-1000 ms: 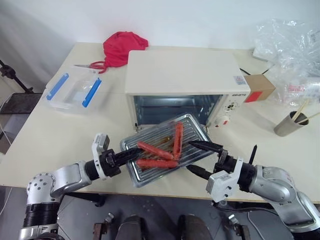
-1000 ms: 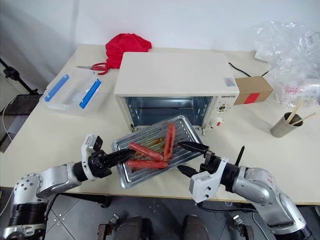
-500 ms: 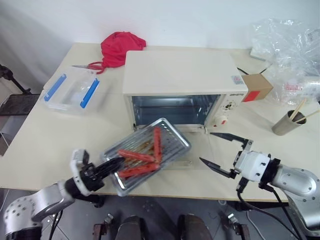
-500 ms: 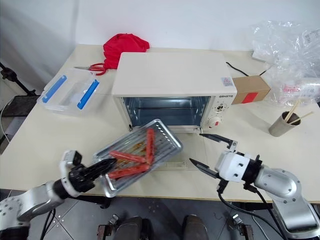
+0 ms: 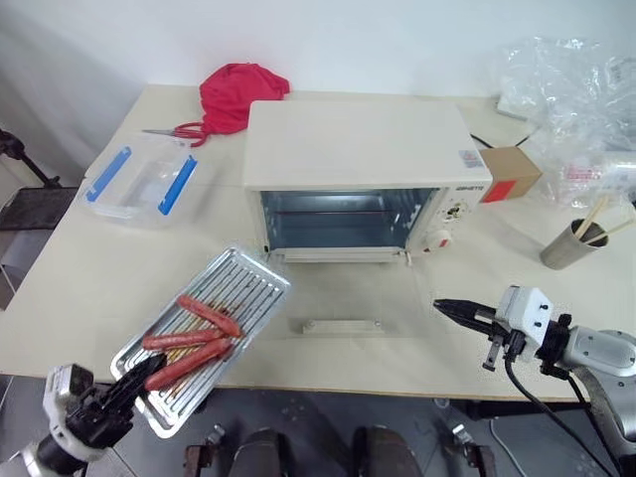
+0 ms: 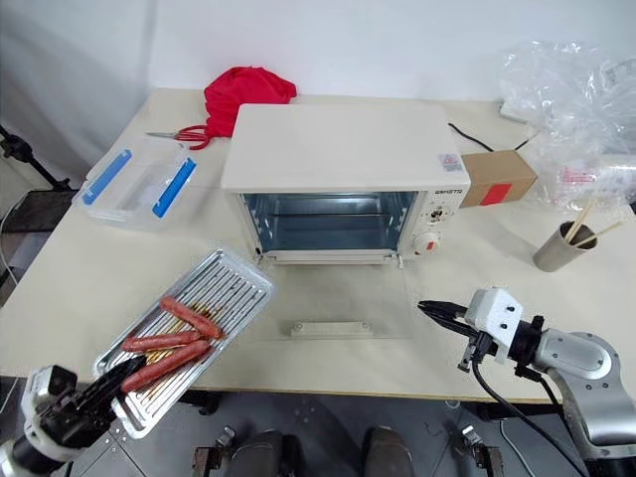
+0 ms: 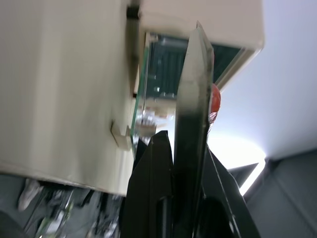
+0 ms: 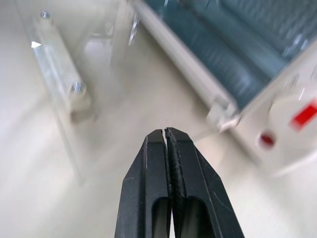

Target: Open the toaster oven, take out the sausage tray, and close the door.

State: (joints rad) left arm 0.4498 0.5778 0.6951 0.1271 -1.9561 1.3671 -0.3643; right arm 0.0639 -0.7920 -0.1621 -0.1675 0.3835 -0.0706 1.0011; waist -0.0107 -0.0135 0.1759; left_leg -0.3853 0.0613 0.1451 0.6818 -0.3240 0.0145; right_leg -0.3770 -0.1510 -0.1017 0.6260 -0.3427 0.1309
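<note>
Tray out & held at table's front-left corner; door flat open w/ right gripper nearer.

The sausage tray [image 5: 204, 333] is pinched at its near corner by the left gripper [image 5: 139, 378], jaws narrowed on the rim; it is tilted, long axis diagonal from the gripper twd the toaster oven [image 5: 363, 174]. It's thin ridged shiny metal w/ three smooth red-brown sausages [image 5: 191, 336] lying loose, judged likely to roll. The door [image 5: 343, 308], clear glass w/ a cream bar handle [image 5: 341, 325], lies flat on the table [image 5: 79, 268], handle running left–right. The right gripper [image 5: 445, 308], jaws shut & empty, sits just right of the door's edge, pointing at it, so closing is judged to fall to this arm.
</note>
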